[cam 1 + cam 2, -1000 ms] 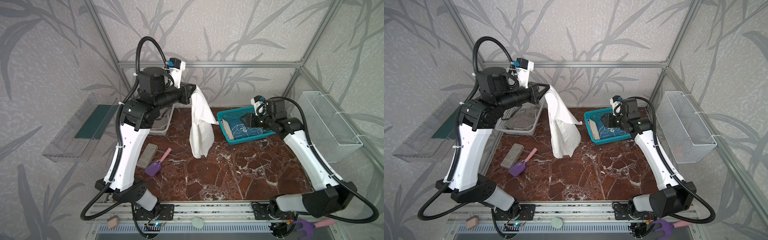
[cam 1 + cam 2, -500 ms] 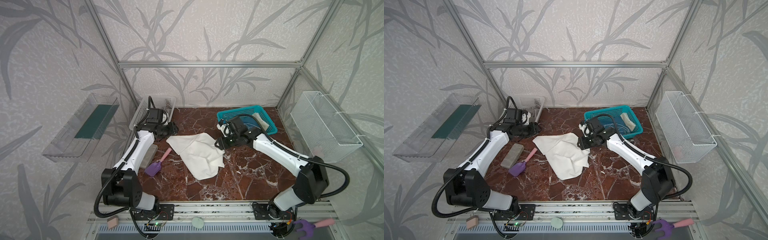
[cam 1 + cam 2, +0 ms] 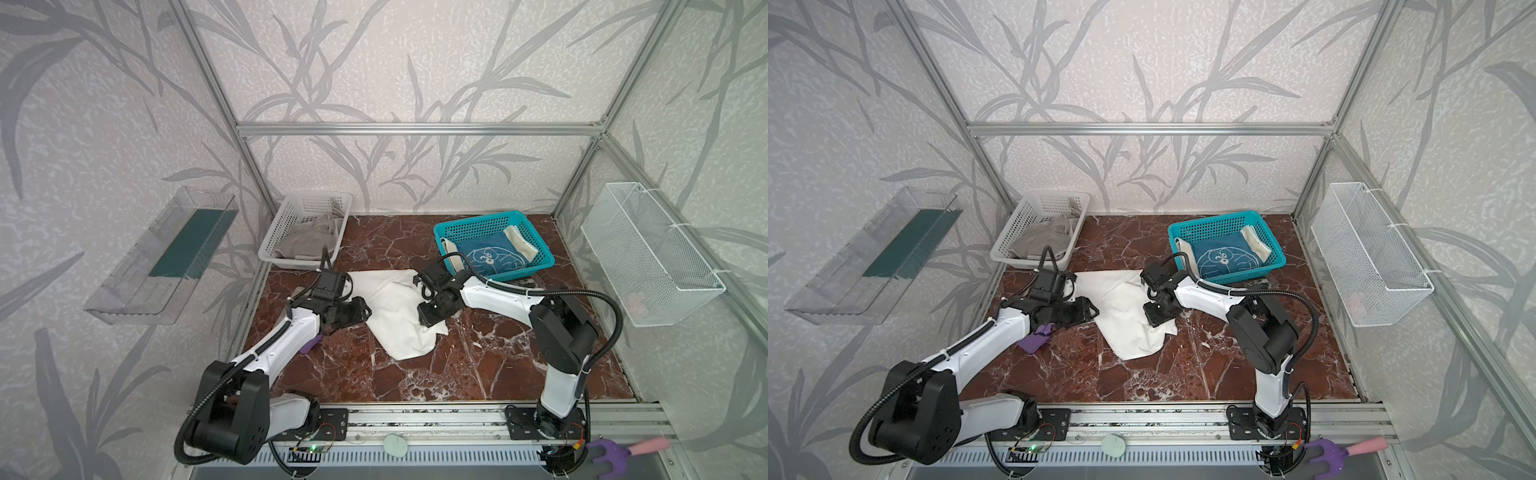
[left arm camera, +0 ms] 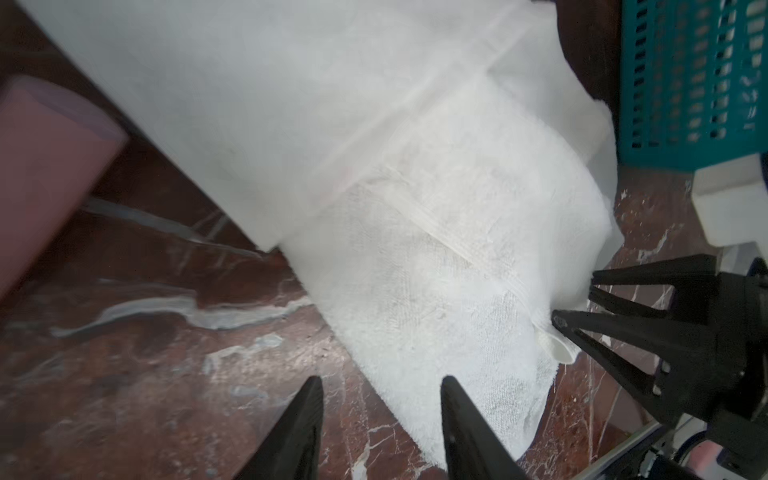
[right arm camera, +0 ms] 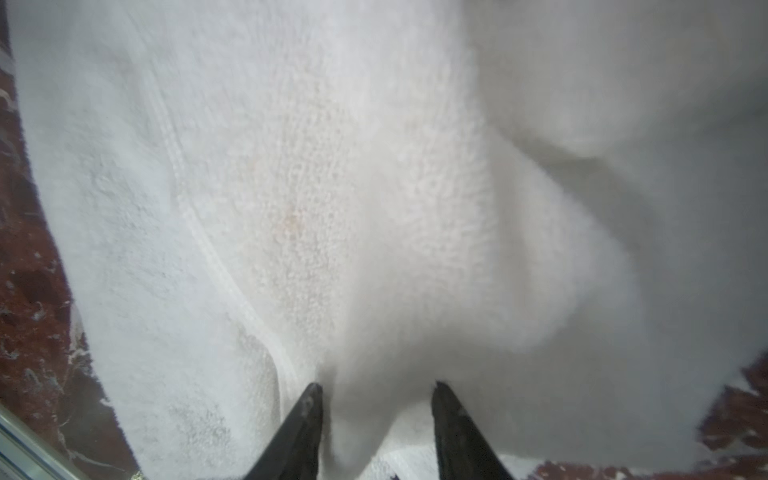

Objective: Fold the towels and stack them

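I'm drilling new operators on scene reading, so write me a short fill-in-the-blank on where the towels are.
The grey towel lies in the white basket, at the back ____ corner of the table.
The Doraemon towel lies in the teal basket, at the back ____ corner.
Only ____ towel, the white towel, lies outside both baskets.
Missing: left; right; one.

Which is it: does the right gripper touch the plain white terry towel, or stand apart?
Touching. In the right wrist view the right gripper has both fingertips pressed into the plain white terry towel, cloth bulging between them.
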`<state>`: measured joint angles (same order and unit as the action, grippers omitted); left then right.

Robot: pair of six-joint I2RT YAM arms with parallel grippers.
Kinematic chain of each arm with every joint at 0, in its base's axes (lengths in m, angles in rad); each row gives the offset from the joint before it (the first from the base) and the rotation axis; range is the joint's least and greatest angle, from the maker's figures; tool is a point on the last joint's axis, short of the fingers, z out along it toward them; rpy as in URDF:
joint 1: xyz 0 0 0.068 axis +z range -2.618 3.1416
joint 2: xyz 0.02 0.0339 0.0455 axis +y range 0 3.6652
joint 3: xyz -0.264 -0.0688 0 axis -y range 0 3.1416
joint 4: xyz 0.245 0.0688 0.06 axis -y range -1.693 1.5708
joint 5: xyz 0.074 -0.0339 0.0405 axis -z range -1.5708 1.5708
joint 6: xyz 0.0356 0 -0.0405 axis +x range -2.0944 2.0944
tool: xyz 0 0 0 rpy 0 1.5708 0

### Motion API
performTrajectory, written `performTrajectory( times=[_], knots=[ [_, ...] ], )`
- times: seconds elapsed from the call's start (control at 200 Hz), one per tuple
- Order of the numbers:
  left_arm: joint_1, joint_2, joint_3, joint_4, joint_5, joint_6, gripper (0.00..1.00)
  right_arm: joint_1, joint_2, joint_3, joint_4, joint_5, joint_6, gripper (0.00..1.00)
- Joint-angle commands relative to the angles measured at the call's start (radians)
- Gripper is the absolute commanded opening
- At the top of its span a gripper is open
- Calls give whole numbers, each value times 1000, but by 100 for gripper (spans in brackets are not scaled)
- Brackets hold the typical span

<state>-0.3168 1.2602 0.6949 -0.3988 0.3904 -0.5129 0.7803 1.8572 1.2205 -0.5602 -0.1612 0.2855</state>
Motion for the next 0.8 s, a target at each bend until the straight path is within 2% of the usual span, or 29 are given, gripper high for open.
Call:
performTrajectory(
  times=[0.0, 0.09, 0.2, 0.28, 0.395, 0.49, 0.6, 0.795],
  knots=[
    [-90, 28, -32, 129, 3, -101, 47, 69, -67, -95, 49, 11, 82, 40],
    [-100, 15, -64, 184, 4, -151, 46, 134, -83, -142, 109, -11, 154, 39],
    [-100, -31, -41, 118, -51, -120, 46, 212, -92, -144, 182, -49, 224, 39],
    [-98, -55, -19, 76, -89, -98, 46, 238, -120, -109, 168, -24, 225, 39],
    [-108, -58, 0, 95, -62, -119, 45, 236, -216, -101, 141, 39, 215, 40],
    [-152, -50, 17, 98, -80, -135, 44, 176, -295, -124, 106, 75, 200, 40],
    [-248, -32, 22, 108, -128, -147, 43, 60, -359, -179, 111, 87, 152, 42],
    [-424, 84, 83, 64, -190, -108, 48, -68, -278, -83, 5, 158, 24, 55]
  ],
)
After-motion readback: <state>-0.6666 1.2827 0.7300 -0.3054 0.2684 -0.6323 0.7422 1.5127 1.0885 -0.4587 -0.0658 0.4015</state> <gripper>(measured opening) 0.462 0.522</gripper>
